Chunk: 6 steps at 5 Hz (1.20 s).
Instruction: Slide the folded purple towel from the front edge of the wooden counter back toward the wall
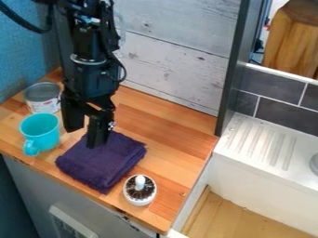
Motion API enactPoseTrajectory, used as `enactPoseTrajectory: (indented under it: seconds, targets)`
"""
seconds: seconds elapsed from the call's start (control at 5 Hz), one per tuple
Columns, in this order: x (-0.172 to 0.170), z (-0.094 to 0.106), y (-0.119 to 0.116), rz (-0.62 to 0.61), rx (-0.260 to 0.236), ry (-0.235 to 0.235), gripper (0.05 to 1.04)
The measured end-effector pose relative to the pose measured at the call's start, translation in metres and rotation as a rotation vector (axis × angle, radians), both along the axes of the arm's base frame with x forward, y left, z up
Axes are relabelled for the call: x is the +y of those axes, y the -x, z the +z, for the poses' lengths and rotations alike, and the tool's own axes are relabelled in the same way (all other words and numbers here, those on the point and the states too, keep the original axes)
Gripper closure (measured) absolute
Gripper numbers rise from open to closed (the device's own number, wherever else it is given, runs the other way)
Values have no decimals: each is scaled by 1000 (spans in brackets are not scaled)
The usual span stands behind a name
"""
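Note:
The black gripper hangs from the upper left over the wooden counter, its two fingers apart with nothing seen between them. One finger overlaps the back edge of a folded dark purple cloth; whether they touch, I cannot tell. Left of the cloth stands an upright turquoise cup, its handle toward the front. Behind the cup, close to the other finger's left, is a metal can with a pale label. A small white pot with dark filling and a white knob stands by the cloth's front right side.
A white and grey plank wall rises behind the wooden counter. A dark upright panel stands at the counter's back right. Farther right is a white ribbed drainboard below dark tiles, with a light wooden surface lower down.

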State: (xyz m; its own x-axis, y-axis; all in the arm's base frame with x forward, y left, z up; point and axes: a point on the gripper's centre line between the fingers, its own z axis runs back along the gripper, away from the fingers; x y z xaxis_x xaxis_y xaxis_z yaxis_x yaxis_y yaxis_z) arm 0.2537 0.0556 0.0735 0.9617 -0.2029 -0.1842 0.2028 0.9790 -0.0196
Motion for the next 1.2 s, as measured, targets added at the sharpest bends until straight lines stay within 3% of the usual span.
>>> enactPoseTrajectory:
  seconds: [0.2,0.4,0.6,1.0,1.2]
  targets:
    - [-1,-8,2,-1,26,3,90]
    - [4,-16,-6,21,-27,-37,91]
    - [4,-28,-8,13,-88,-43,91]
    - [5,-61,-8,33,99,-18,90]
    - [8,-65,-13,30,191,-6,91]
